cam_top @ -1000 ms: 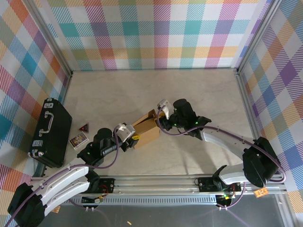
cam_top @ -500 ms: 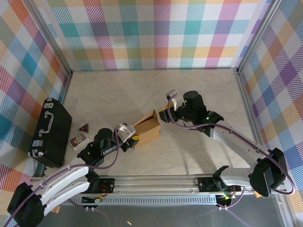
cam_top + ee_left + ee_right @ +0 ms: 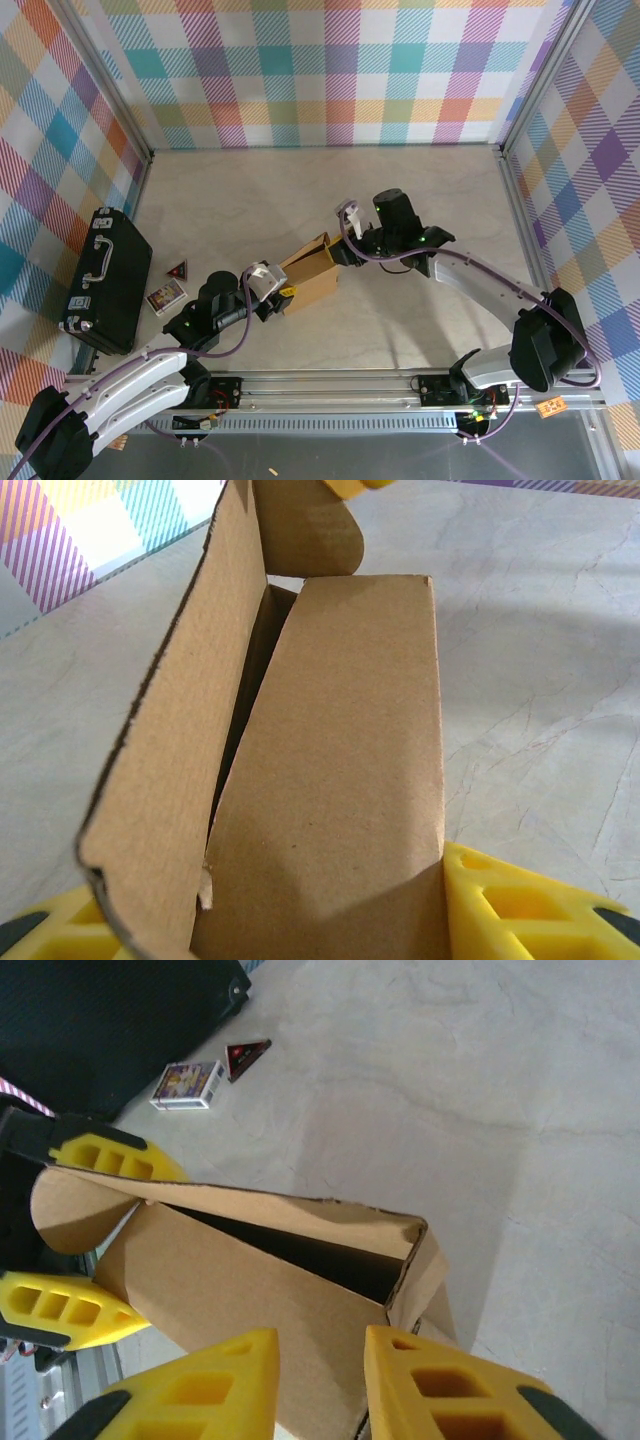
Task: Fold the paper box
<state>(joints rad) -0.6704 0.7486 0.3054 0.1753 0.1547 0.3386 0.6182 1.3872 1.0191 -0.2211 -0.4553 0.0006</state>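
The paper box [image 3: 310, 272], brown corrugated cardboard, stands partly formed in mid-table with its top slit open. My left gripper [image 3: 272, 290] is shut on its near-left end; in the left wrist view the box [image 3: 330, 780] sits between the yellow fingers [image 3: 520, 905], and a rounded tab stands up at the far end. My right gripper [image 3: 346, 248] is at the box's far-right end. In the right wrist view its jaws [image 3: 322, 1350] stand a little apart over the box's side panel [image 3: 250, 1300], with the folded corner edge beside the right finger [image 3: 450, 1390].
A black hard case [image 3: 105, 280] lies at the left wall. A small card pack [image 3: 163, 295] and a red triangle piece [image 3: 177, 269] lie between the case and my left arm. The patterned walls enclose the table on three sides.
My right gripper pulled back to the right, then returned to the box's far-right end. The left gripper and the box have stayed put.
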